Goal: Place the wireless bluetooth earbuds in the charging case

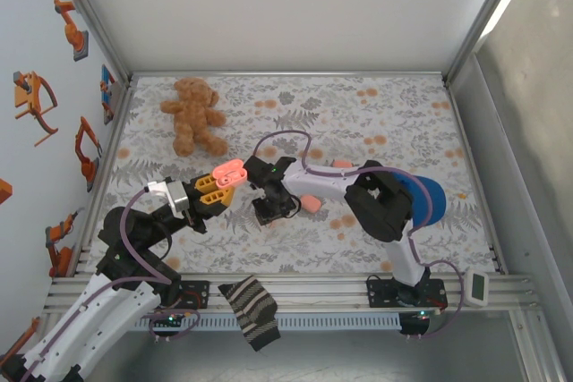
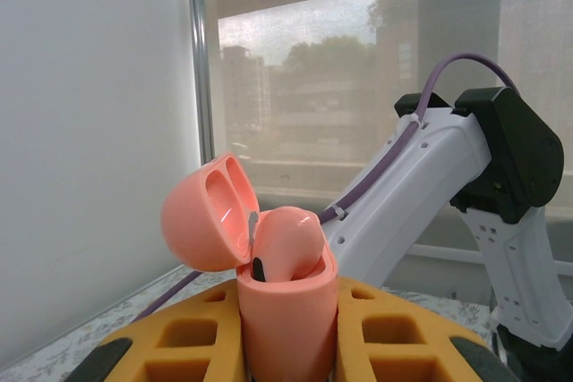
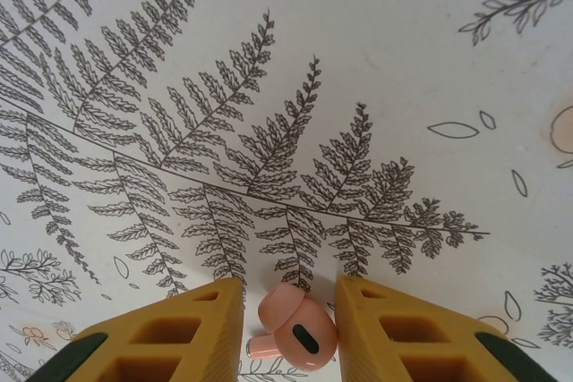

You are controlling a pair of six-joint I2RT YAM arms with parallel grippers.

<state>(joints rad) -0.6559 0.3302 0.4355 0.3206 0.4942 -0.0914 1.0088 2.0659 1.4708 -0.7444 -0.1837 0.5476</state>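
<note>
Though straddled by close-set jaws, lies seemingly unclamped on fern-printed cloth (image 3: 269, 87) at six o'clock, right wrist view: tiny salmon-pink plastic earbud (image 3: 297, 339), right gripper (image 3: 290, 297) around it. Picking-up step, likely. Next calls for pinching, lifting, carrying toward ten o'clock into open-lidded pink plastic charging case (image 2: 285, 319), clamped upright by left gripper (image 1: 224, 188).

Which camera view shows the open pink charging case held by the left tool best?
The left wrist view: the salmon-pink plastic charging case stands upright in the left tool, lid open, one small pink earbud sitting in it. The top external view gives the case as a small pink shape at that tool's tip.
</note>
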